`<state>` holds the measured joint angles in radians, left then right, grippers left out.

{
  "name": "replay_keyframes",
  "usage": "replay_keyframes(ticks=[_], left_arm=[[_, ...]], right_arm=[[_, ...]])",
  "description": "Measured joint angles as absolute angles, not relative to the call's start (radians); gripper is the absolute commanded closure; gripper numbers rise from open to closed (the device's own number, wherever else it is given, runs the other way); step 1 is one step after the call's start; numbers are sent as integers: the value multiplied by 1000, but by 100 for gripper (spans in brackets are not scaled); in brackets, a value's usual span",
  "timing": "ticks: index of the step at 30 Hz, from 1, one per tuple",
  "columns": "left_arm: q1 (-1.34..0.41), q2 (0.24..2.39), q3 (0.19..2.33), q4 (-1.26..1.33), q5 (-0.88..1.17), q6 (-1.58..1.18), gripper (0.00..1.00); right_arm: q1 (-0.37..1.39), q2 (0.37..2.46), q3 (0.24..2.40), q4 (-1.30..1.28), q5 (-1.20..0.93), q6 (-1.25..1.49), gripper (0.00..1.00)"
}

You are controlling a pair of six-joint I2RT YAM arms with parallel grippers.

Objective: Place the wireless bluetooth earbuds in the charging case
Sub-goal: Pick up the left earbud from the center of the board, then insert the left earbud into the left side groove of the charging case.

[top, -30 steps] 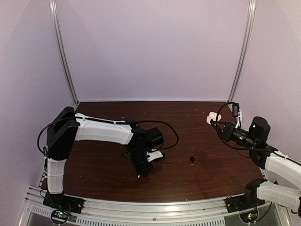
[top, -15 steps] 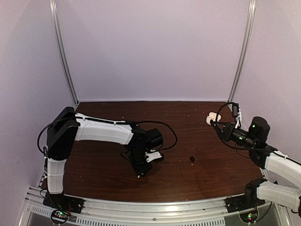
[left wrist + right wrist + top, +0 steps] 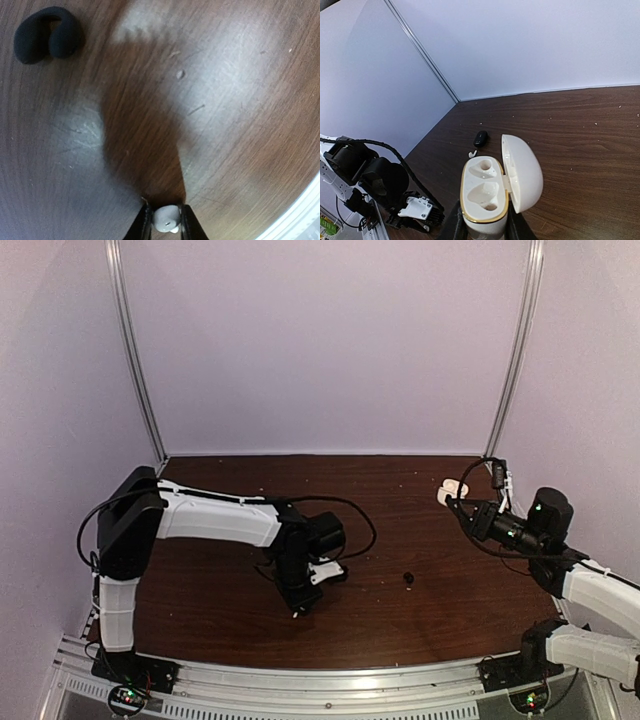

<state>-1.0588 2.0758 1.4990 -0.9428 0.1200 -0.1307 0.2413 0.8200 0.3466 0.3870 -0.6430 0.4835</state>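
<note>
Low over the table's front middle, my left gripper (image 3: 298, 608) points straight down. In the left wrist view its gripper (image 3: 166, 222) is shut on a small white earbud (image 3: 166, 219), a finger touching each side, at the table surface. A black rounded earbud (image 3: 47, 40) lies farther off on the wood, also seen as the black earbud (image 3: 408, 579). My right gripper (image 3: 458, 498) is raised at the right, shut on the white charging case (image 3: 482, 192). The case's lid (image 3: 522, 172) is open and both wells are empty. Another white earbud (image 3: 473, 154) lies beside the black earbud (image 3: 480, 138).
A black cable (image 3: 362, 520) on the left arm loops above the wooden table (image 3: 220, 610). The aluminium rail (image 3: 330, 680) runs along the near edge. White walls and corner posts (image 3: 135, 350) close in the back and sides.
The left jaws have narrowed onto the white earbud, and the left wrist has shifted slightly. The right arm with the open case has stayed put.
</note>
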Motion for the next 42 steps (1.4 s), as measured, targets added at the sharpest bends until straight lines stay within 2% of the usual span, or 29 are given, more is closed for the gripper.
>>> replay_keyframes(ticks=[6, 12, 21, 32, 42], left_arm=[[-1022, 2004, 1474, -886, 135, -134, 87], [-966, 1812, 1467, -776, 130, -129, 88], [-963, 1488, 1348, -402, 136, -73, 88], [-1033, 1355, 1139, -28, 149, 77, 89], [-1083, 1305, 1093, 149, 166, 185, 89]], right_arm=[[265, 829, 347, 402, -654, 482, 98], [342, 865, 348, 458, -655, 474, 98], [573, 968, 405, 562, -653, 376, 99], [807, 1063, 507, 603, -613, 130, 99], [888, 1132, 549, 623, -551, 19, 99]])
